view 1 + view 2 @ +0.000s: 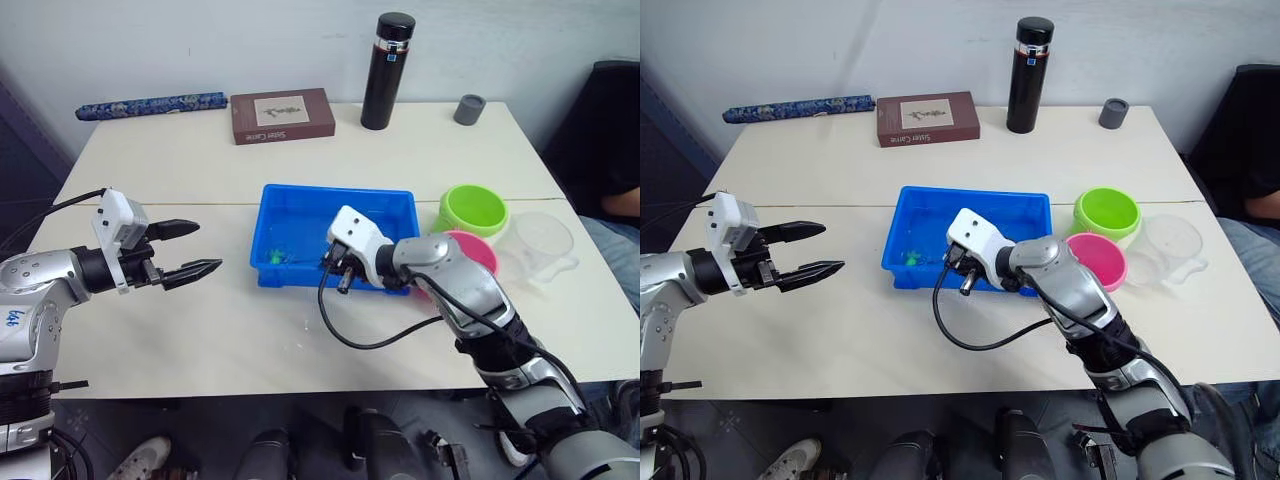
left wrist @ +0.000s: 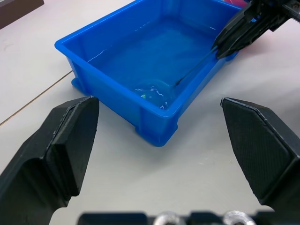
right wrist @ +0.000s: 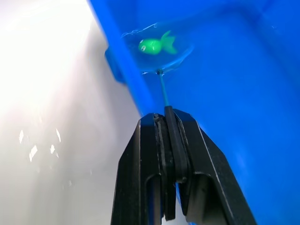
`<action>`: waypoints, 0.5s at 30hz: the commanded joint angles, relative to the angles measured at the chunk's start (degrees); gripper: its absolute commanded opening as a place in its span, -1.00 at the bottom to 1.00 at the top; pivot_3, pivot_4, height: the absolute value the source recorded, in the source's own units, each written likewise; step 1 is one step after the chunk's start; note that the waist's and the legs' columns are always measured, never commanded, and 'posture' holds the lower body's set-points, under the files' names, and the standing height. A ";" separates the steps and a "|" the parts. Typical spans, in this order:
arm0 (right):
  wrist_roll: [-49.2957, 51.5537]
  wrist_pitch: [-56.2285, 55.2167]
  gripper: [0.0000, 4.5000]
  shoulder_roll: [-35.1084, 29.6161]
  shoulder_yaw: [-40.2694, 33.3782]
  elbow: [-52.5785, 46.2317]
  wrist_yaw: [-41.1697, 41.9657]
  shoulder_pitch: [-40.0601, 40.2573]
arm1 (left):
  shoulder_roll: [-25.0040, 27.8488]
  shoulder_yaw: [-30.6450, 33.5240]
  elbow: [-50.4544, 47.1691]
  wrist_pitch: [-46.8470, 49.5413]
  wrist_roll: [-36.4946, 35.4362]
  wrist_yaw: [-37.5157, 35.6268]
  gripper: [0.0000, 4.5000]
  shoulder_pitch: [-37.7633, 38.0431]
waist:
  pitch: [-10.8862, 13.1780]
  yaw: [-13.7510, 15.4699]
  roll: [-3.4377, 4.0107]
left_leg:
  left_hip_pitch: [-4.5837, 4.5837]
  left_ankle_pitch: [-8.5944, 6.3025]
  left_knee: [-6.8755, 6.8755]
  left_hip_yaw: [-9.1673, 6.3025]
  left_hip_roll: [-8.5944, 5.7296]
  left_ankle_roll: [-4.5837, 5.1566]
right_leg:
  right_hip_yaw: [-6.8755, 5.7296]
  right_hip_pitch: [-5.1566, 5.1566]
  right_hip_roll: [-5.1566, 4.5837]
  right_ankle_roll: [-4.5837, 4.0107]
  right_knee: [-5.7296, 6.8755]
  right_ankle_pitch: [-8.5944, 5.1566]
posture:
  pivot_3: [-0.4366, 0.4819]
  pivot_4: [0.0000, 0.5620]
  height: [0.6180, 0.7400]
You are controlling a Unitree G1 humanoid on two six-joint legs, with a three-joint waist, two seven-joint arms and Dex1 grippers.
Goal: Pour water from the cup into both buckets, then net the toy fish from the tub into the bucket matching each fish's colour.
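The blue tub (image 1: 340, 191) sits mid-table. My right gripper (image 1: 341, 272) hovers over its near rim, shut on the thin dark handle (image 2: 194, 70) of the net. The net's hoop (image 2: 153, 93) lies low in the tub's near left corner, and a green toy fish (image 3: 157, 45) shows inside its outline. My left gripper (image 1: 207, 247) is open and holds nothing, above the table left of the tub. The lime green bucket (image 1: 473, 210) and the pink bucket (image 1: 480, 250) stand right of the tub. The clear cup (image 1: 540, 245) is just right of them.
Along the table's far side stand a black flask (image 1: 387, 70), a small grey cap (image 1: 469, 109), a brown box (image 1: 282, 115) and a blue patterned roll (image 1: 150, 105). A person's arm (image 1: 620, 203) shows at the right edge. A black cable (image 1: 370, 335) loops below my right wrist.
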 commanded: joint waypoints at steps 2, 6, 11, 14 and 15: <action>3.72 3.03 -1.00 0.29 -5.61 -0.95 -1.17 -1.23 | 1.23 1.00 -0.72 -0.47 -0.82 -0.06 0.99 -0.92 | 0.00 0.00 0.00 | 0.00 0.00 0.00 0.00 0.00 0.00 | 0.00 -0.01 0.00 0.00 0.00 0.00 | -0.05 -0.47 1.00; 6.01 5.51 -1.00 -1.38 -8.79 -0.96 -1.47 -0.54 | 1.28 0.67 -0.22 -0.56 -0.67 -0.29 0.99 -1.52 | 0.00 0.01 0.00 | -0.01 0.00 0.00 0.00 0.00 0.00 | 0.00 -0.01 0.00 -0.01 0.01 0.00 | -0.05 -0.47 1.00; 8.55 7.91 -1.00 -3.59 -11.77 -1.78 -2.14 1.07 | 1.17 -0.14 0.45 -0.67 -0.62 -0.95 0.99 -2.87 | 0.00 0.05 0.00 | -0.01 0.00 0.00 0.01 -0.01 0.00 | 0.01 0.00 -0.02 -0.01 0.00 0.00 | -0.05 -0.47 1.00; 9.99 8.87 -1.00 -5.76 -13.88 -3.07 -2.35 2.07 | 1.05 -1.47 1.34 -1.21 -0.45 -2.24 0.99 -4.51 | 0.00 0.22 0.00 | -0.02 0.00 0.01 0.01 -0.02 0.00 | 0.01 0.00 -0.03 -0.01 0.01 0.00 | -0.05 -0.47 1.00; 10.51 9.07 -1.00 -6.63 -14.59 -3.62 -2.26 2.50 | 0.91 -2.08 1.82 -1.51 -0.28 -2.67 0.99 -5.31 | 0.00 0.21 0.00 | -0.02 0.00 0.01 0.02 -0.03 0.01 | 0.01 0.00 -0.04 -0.01 0.01 0.00 | -0.05 -0.47 1.00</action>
